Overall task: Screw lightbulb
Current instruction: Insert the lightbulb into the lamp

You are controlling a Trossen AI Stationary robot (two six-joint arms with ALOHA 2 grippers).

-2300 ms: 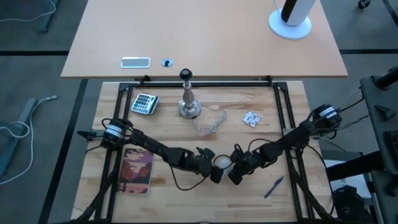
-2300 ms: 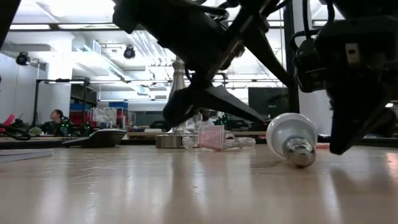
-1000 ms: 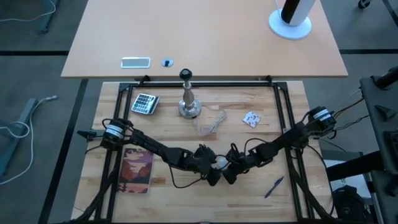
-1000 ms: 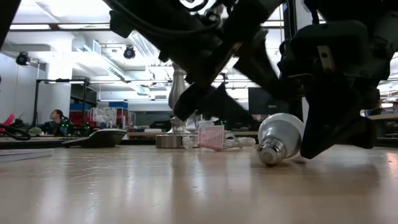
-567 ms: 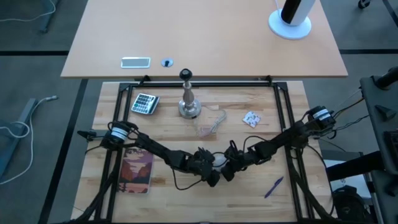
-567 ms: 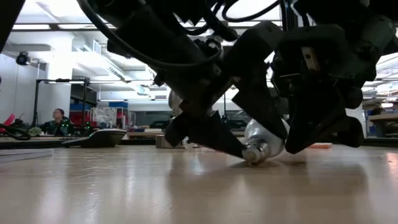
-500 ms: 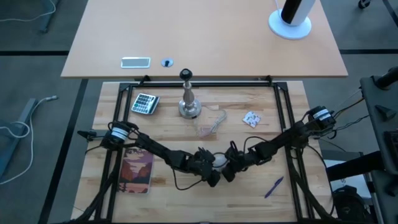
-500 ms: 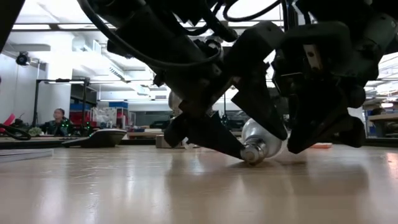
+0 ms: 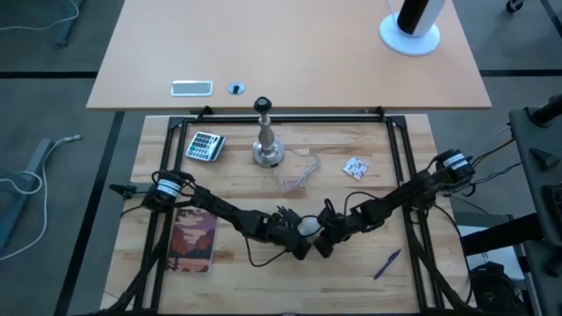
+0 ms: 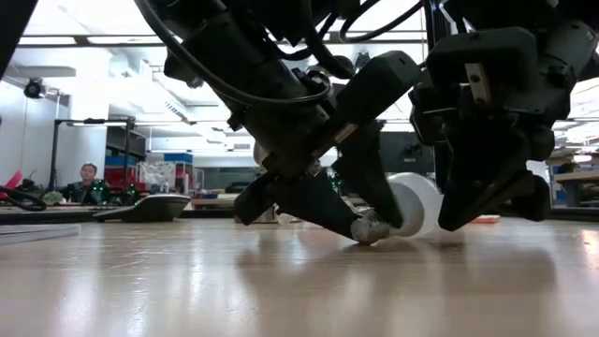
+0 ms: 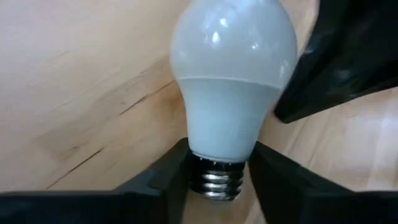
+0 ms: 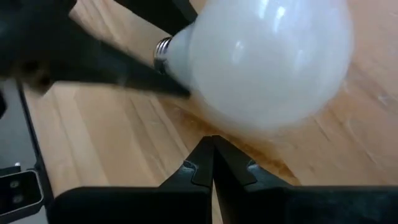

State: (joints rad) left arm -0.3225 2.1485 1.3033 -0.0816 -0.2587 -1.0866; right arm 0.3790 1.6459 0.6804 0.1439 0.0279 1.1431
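The white frosted lightbulb (image 9: 307, 226) lies on its side near the table's front middle, between my two grippers. Its globe (image 10: 414, 204) points toward the right gripper and its grey screw base (image 10: 365, 227) toward the left one. My left gripper (image 11: 221, 163) is shut on the bulb's neck. My right gripper (image 12: 211, 152) is shut, with its tips at the globe (image 12: 261, 62). The silver lamp stand (image 9: 267, 145) with its black socket stands upright on its round foot at the far middle. My left gripper pinches the bulb between its two fingers where the white neck meets the screw base (image 11: 217, 163). The fingers (image 11: 177, 171) come in low from the table's left, slanting down. The bulb lies about level; I cannot tell whether it still rests on the table. My right gripper's shut fingertips (image 12: 205, 163) stand right at the globe's round side, coming from the table's right. I cannot tell whether they touch it.
A calculator (image 9: 205, 146) lies at the far left and a book (image 9: 195, 239) at the near left. A clear wrapper (image 9: 299, 173) and a white packet (image 9: 355, 167) lie behind the grippers. A blue pen (image 9: 386, 263) lies at the near right. A black frame (image 9: 406, 175) borders the board.
My left gripper has come down and slightly toward the left onto the bulb's base end. My right gripper has stayed beside the globe. The bulb has turned on the table: its base has swung a little toward the table's left.
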